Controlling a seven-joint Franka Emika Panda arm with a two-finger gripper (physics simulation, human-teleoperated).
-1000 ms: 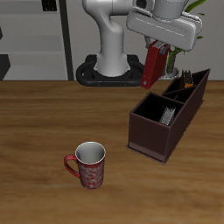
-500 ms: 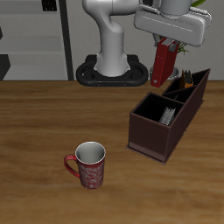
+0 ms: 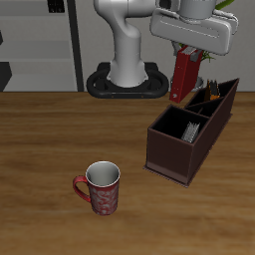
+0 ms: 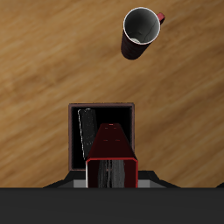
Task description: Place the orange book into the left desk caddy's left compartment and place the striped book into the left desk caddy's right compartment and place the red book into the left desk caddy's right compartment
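Observation:
My gripper (image 3: 187, 52) is shut on the dark red book (image 3: 182, 76) and holds it upright in the air, above the left desk caddy (image 3: 175, 157). In the wrist view the red book (image 4: 112, 154) hangs over the caddy's large square right compartment (image 4: 105, 118). The grey-and-black striped book (image 4: 86, 133) stands inside that compartment against one wall; it also shows in the exterior view (image 3: 191, 129). The orange book (image 3: 212, 97) sits in the narrow left compartment at the caddy's taller end.
A red patterned mug (image 3: 101, 188) stands on the wooden table nearer the front edge; it also shows in the wrist view (image 4: 141, 31). The robot's white base (image 3: 127, 72) stands behind the caddy. Light grey shelving (image 3: 38, 45) is at the back.
My gripper has carried the red book sideways toward the caddy at about the same height. It has hardly moved in the last half second.

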